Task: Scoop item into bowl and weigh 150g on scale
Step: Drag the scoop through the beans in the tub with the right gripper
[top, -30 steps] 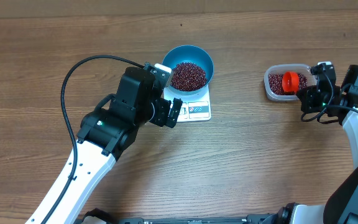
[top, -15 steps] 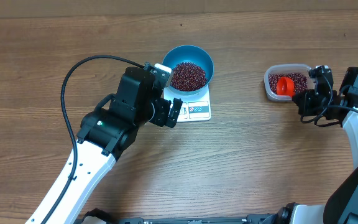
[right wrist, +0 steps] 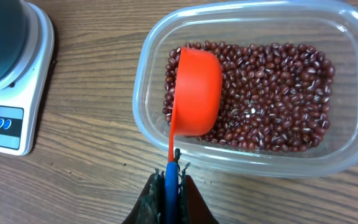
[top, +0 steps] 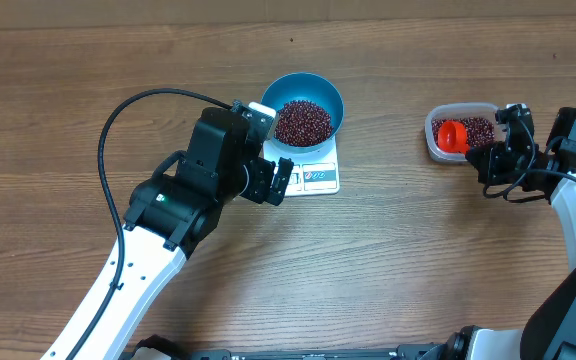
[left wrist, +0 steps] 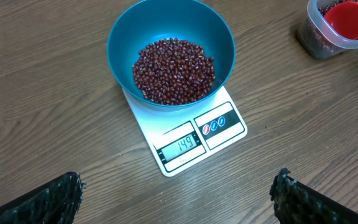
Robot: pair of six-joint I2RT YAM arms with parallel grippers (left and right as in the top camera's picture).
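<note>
Overhead, my left fingers (top: 280, 180) stand spread wide and empty just at the lower-left corner of the scale (top: 320, 178), parked there, I judge, so that wrist's camera can watch the reading. The bowl (top: 314, 85) sits on the scale above frame centre, heaped with beans (top: 303, 122). At far right my right fingers (top: 492, 158) reach to the tub (top: 430, 138), where the red scoop (top: 451, 135) lies. Bare surface (top: 388, 260) lies between scale and tub, so the carry across looks unobstructed.

From the left wrist, the bowl covers the upper half of the scale and leaves the display (left wrist: 180, 146) uncovered; it reads 149, which I take as a whisker short of target. My two fingertips (left wrist: 55, 198) show at the lower corners, well apart, touching nothing. The tub peeks in at upper right.

From the right wrist, my fingers are clamped on the blue handle (right wrist: 171, 177) at bottom centre. The scoop is turned on its side inside the tub's left half, its back toward me, resting on the beans. I cannot tell what it holds. The tub's near wall rises between scoop and fingers, so I would lift clear of that rim before swinging left. The scale's corner shows at left edge.
</note>
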